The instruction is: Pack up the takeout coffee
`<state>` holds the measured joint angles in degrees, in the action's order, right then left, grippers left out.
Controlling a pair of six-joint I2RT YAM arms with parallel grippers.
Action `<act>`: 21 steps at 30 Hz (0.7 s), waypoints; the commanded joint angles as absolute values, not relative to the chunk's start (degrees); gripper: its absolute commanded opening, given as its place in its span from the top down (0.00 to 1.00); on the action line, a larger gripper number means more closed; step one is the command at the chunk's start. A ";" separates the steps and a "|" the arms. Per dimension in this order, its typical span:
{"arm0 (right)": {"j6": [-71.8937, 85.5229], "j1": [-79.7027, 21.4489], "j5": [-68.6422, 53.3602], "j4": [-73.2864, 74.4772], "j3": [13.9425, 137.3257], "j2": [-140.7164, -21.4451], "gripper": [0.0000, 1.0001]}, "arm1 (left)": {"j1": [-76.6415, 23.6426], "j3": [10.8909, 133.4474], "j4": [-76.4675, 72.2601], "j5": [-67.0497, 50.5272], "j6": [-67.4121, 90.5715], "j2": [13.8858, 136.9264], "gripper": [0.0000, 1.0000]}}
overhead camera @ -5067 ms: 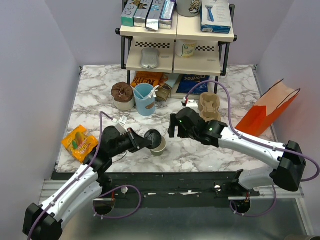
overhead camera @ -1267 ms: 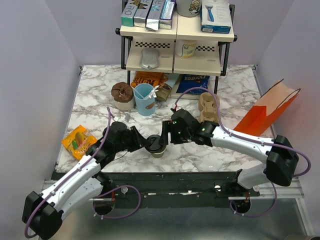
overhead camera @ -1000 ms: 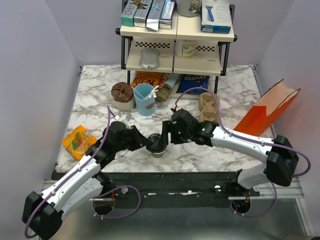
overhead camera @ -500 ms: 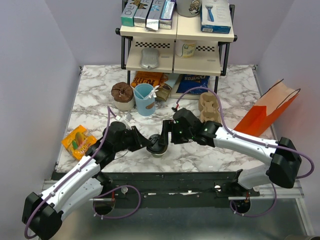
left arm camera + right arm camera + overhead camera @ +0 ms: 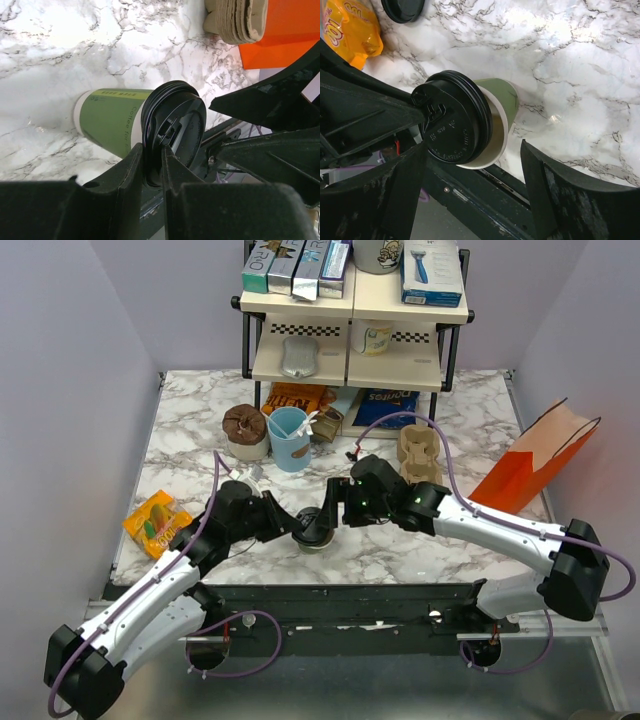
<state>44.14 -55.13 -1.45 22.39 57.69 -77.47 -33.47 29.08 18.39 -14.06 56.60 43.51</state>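
we are seeing the left fingers (image 5: 122,195) pinching the black lid (image 5: 175,125) rim. the takeout coffee (image 5: 112,120) is sitting between the open right fingers (image 5: 560,200), lid askew. we are fearing a pull popping the lid off and spilling onto the surface (image 5: 50,60).

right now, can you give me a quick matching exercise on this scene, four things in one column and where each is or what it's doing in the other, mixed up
Things
1 left hand
2 right hand
3 orange paper bag
4 light blue cup

Place or state
a open wide, flanking the takeout cup
b at the right edge of the table
c upright near the back, left of centre
d pinching the black lid by its rim

Pairs: 1-d, 2-a, 3-b, 4-c
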 commanded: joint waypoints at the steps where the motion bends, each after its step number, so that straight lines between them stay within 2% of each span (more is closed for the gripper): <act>1: 45.09 -55.28 -3.78 22.85 58.18 -79.62 0.17 | -33.66 29.88 20.48 -13.36 54.68 44.65 0.98; 3: 45.35 -55.37 -4.65 22.94 58.62 -81.20 0.18 | -33.66 30.15 21.44 -13.45 54.14 44.91 0.88; 5: 45.44 -55.28 -4.75 23.90 59.23 -82.26 0.18 | -33.58 30.06 21.36 -13.97 53.27 44.83 0.84; 7: 45.88 -55.37 -4.31 24.43 59.76 -83.76 0.18 | -33.58 29.79 21.53 -14.06 52.91 44.56 0.76; 8: 46.05 -55.28 -4.22 24.52 59.94 -84.19 0.18 | -33.57 29.88 21.71 -14.15 52.48 44.56 0.71; 9: 46.32 -55.37 -4.04 24.52 60.03 -84.46 0.18 | -33.57 30.06 22.14 -14.15 52.21 44.56 0.60; 12: 46.23 -55.28 -3.69 24.87 60.73 -84.99 0.18 | -33.58 30.23 23.64 -14.06 51.42 44.73 0.45; 18: 45.88 -55.28 -1.85 27.16 61.79 -84.29 0.19 | -33.57 30.58 24.52 -14.59 50.28 44.91 0.32; 21: 45.44 -55.28 -1.32 29.00 62.84 -84.72 0.21 | -33.66 30.50 24.00 -14.94 50.10 44.74 0.30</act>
